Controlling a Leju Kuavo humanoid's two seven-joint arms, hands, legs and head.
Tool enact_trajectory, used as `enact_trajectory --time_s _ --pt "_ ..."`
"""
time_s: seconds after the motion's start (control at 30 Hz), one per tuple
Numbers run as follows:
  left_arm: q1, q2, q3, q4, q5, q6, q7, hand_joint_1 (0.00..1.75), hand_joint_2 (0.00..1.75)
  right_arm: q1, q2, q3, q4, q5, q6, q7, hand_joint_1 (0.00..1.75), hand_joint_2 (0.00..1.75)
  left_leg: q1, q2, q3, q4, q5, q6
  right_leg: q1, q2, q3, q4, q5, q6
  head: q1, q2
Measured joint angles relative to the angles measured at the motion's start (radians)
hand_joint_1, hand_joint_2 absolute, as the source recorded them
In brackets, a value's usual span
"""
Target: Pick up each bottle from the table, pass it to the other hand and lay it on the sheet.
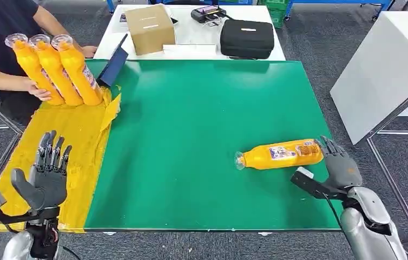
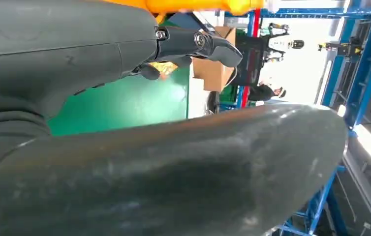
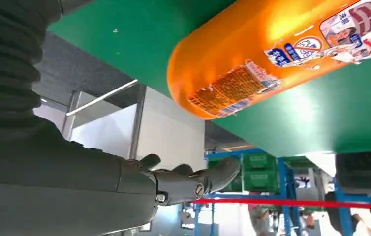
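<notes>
Orange bottle [image 1: 279, 154] lies on side on green desk [image 1: 202, 119], about 4 o'clock. Right hand [image 1: 341, 167] spread, empty, just beside bottle base. Left hand [image 1: 47, 173] spread, empty, over yellow sheet [image 1: 77, 135], 8 o'clock.

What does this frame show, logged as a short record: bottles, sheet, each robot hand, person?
bottle on table: one orange bottle lying on its side on the green table, cap toward the sheet
bottles on sheet: three orange bottles side by side at the far end of the yellow sheet
right robot hand: right robot hand open, at the lying bottle's base, not gripping
left robot hand: left robot hand open, fingers up, above the sheet
person: a person's hand touches the three bottles
</notes>
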Motion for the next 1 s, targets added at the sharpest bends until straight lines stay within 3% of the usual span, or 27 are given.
enact_trajectory --time_s 0.2,0.67,0.9,1.0 --pt "-0.018 0.007 0.0 0.018 0.007 -0.005 0.0 0.0 0.0 -0.065 -0.035 0.064 0.063 0.003 0.041 0.004 0.0 1.75 0.0 0.0 0.0 0.0 0.0 0.0 0.0 0.0 0.0 0.0 0.0 0.0 0.0 0.0" --pt "-0.059 0.013 -0.02 0.06 0.025 -0.016 0.01 0.0 0.0 -0.328 -0.056 0.244 0.32 -0.01 0.114 0.017 0.0 1.75 0.0 0.0 0.0 0.0 0.001 0.0 0.0 0.0 0.0 0.0 0.001 0.001 0.0 0.0" --pt "-0.079 0.026 -0.036 0.086 0.031 -0.023 0.007 0.0 0.0 -0.427 -0.061 0.353 0.438 -0.049 0.206 -0.034 0.0 1.75 0.0 0.0 0.0 0.0 0.001 0.0 0.0 0.0 0.0 0.0 0.001 0.001 0.0 0.0" --pt "-0.094 0.032 -0.05 0.106 0.033 -0.028 -0.002 0.0 0.0 -0.47 -0.073 0.417 0.487 -0.087 0.304 -0.08 0.0 1.75 0.0 0.0 0.0 0.001 0.001 0.0 0.0 0.0 0.0 0.0 0.001 0.001 0.0 0.0"
